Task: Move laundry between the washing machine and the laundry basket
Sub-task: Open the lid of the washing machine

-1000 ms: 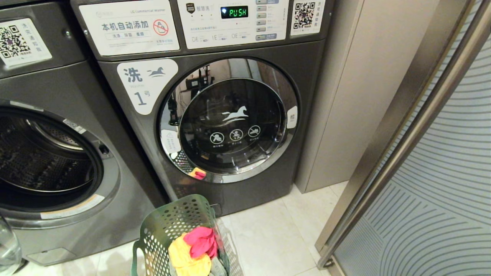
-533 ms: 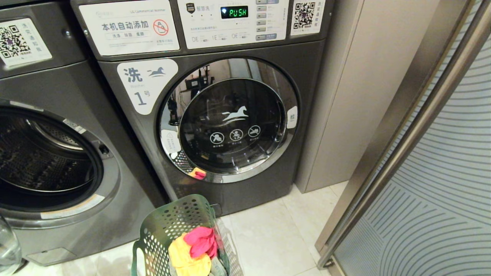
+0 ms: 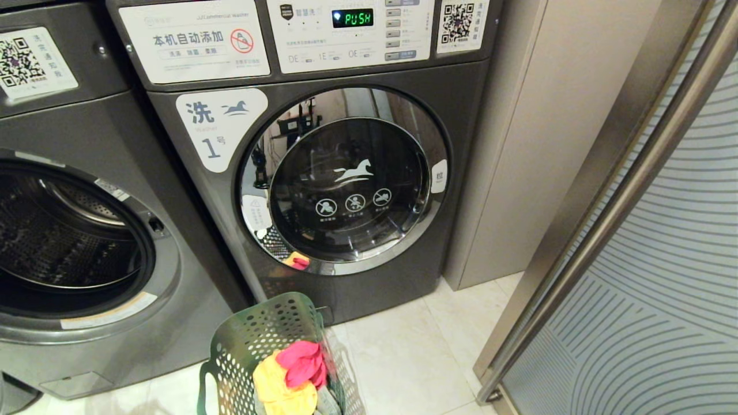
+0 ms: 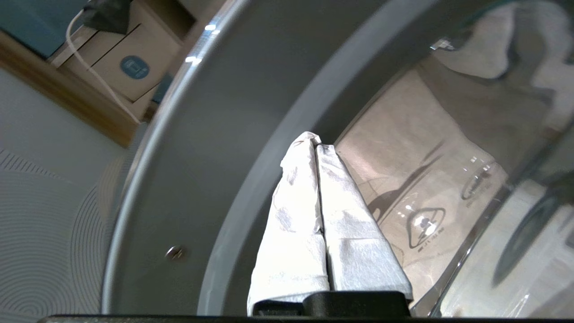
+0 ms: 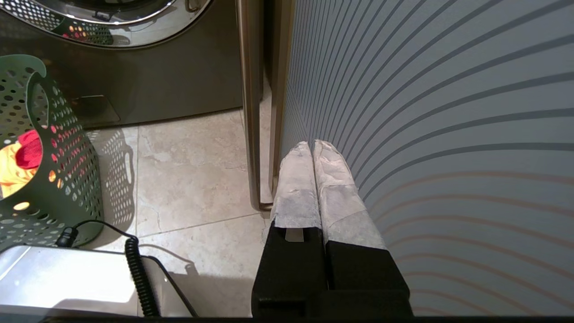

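The laundry (image 3: 291,374) sits in the laundry basket (image 3: 253,337) at bottom centre of the head view, the open washing machine (image 3: 75,242) at left; the left gripper (image 4: 316,140), jaws pressed together, empty, is nearer its door.

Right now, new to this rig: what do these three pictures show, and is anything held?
It is a wheeled robot with two arms. The wide picture comes from its head camera: an open washing machine on the left, a closed one marked 1 in the middle, and a green laundry basket on the floor, with pink and yellow laundry inside. Neither arm shows there. The other two come from cameras on each wrist. The left gripper is close to a curved grey rim with glass, probably the open door. The right gripper hangs beside a striped panel. Both have their jaws shut and hold nothing.
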{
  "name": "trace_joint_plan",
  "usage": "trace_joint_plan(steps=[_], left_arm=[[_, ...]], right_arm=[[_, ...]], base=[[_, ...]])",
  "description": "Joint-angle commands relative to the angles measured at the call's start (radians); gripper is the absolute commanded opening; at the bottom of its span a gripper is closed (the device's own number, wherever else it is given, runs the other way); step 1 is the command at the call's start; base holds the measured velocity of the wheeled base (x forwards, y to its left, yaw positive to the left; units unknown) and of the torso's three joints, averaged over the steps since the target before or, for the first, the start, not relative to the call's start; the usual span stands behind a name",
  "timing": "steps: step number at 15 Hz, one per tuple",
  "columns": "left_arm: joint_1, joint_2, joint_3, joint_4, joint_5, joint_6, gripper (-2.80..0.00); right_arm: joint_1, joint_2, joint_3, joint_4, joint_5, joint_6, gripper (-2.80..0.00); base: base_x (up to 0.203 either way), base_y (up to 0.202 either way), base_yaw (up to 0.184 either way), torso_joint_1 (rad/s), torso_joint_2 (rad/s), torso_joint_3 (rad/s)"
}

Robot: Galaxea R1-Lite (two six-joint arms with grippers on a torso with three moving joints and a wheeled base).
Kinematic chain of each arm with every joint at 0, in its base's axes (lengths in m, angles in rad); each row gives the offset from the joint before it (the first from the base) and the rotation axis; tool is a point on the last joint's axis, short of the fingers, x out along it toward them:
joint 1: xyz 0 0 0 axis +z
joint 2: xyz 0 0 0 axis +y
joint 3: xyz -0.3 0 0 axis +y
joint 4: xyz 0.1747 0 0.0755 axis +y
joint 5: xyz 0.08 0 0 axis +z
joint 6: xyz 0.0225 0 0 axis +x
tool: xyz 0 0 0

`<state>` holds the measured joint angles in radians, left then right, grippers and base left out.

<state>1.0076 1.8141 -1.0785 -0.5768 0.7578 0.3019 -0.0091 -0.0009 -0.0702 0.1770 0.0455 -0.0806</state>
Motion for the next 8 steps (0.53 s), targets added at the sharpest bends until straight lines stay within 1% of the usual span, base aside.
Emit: trace_joint_plan(steps=[1, 3, 4, 8], left_arm=[[0.066, 0.032, -0.035, -0.003, -0.023, 0.003, -2.80], [0.138, 0.056, -0.061, -0.005, -0.066, 0.003, -2.80], [0.161, 0.072, -0.079, -0.006, -0.077, 0.003, -2.80], [0.219, 0.115, -0.133, -0.015, -0.081, 0.002, -2.80]], right_arm=[[0.000, 0.001, 0.000, 0.001, 0.000, -0.001, -2.80], [0.000, 0.001, 0.000, 0.001, 0.000, -0.001, -2.80], [0.000, 0.001, 0.000, 0.001, 0.000, -0.001, -2.80], [0.000, 0.001, 0.000, 0.001, 0.000, -0.001, -2.80]], base=[[0.000, 0.000, 0.000, 0.000, 0.00, 0.000], [0.000, 0.000, 0.000, 0.000, 0.00, 0.000], [0.000, 0.000, 0.000, 0.000, 0.00, 0.000], [0.000, 0.000, 0.000, 0.000, 0.00, 0.000]])
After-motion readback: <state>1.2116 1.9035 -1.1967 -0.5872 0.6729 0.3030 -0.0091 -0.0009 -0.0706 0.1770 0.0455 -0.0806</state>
